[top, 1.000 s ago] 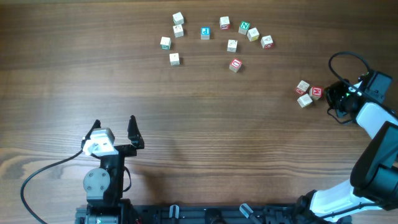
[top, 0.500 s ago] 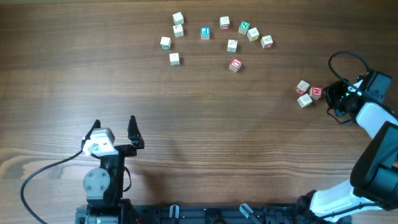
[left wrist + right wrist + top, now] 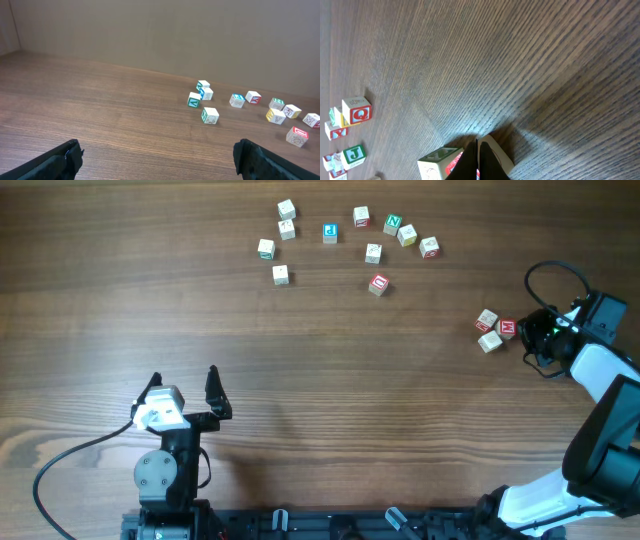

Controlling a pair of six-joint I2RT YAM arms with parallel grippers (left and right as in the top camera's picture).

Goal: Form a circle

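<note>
Left gripper (image 3: 160,159) — both fingers (image 3: 66,159) run off the bottom edge, only the tips on view.
Right gripper (image 3: 479,156) — cut by the bottom edge; from overhead, its tips cannot be told apart from the dark body.
Nearest block (image 3: 439,164) — lower part out of frame, letter unreadable.
End block (image 3: 312,120) — clipped at the right edge.
Corner blocks (image 3: 332,162) — crowded, partly out of frame.
Right arm (image 3: 610,420) — leaves the overhead picture at right.
Three blocks (image 3: 494,332) — letters too small to read.
</note>
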